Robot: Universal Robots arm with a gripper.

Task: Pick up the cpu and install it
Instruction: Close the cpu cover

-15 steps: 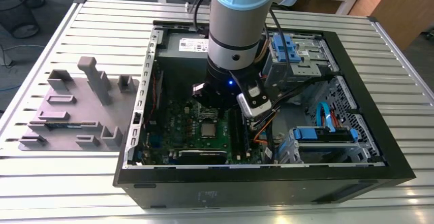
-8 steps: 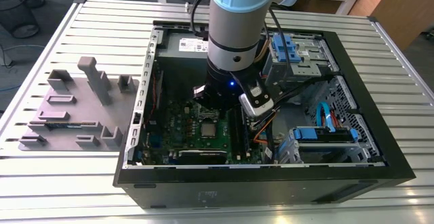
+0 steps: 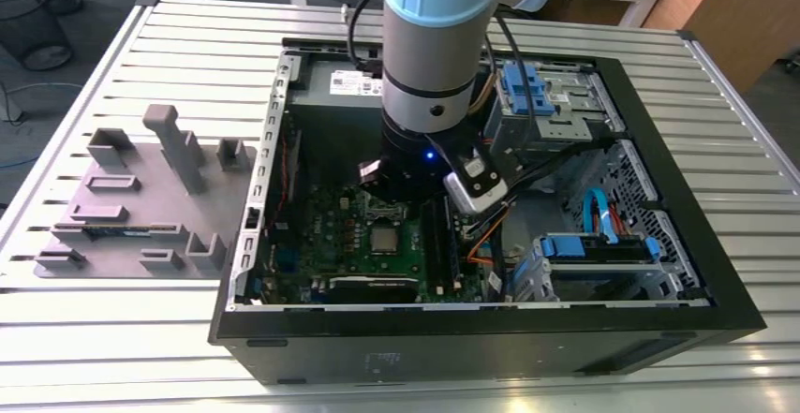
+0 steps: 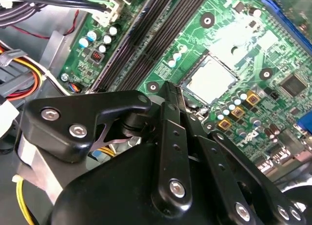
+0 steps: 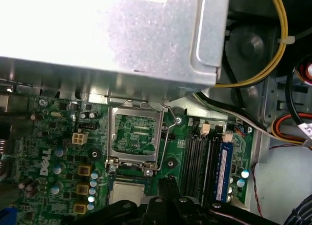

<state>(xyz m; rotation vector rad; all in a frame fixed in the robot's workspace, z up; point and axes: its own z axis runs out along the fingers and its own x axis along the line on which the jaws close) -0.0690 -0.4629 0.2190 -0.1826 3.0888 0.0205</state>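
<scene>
The cpu (image 5: 127, 193), a small square chip with a dull silver top, lies flat in the motherboard socket (image 4: 210, 78) near the board's middle (image 3: 384, 237). The hinged metal socket frame (image 5: 134, 132) is swung open beside it, toward the power-supply box. My gripper (image 4: 170, 87) hangs above the board just beside the chip, its black fingertips (image 5: 168, 181) pressed together and shut with nothing between them. In the exterior view the gripper (image 3: 400, 191) sits inside the open computer case (image 3: 700, 272), directly above the socket area.
A grey power-supply box (image 5: 122, 34) stands close behind the socket. Black memory slots (image 5: 204, 156) run beside it. Yellow and orange cables (image 5: 273, 64) and blue drive bays (image 3: 550, 95) fill the case's right side. A grey parts fixture (image 3: 138, 207) sits on the exterior view's left.
</scene>
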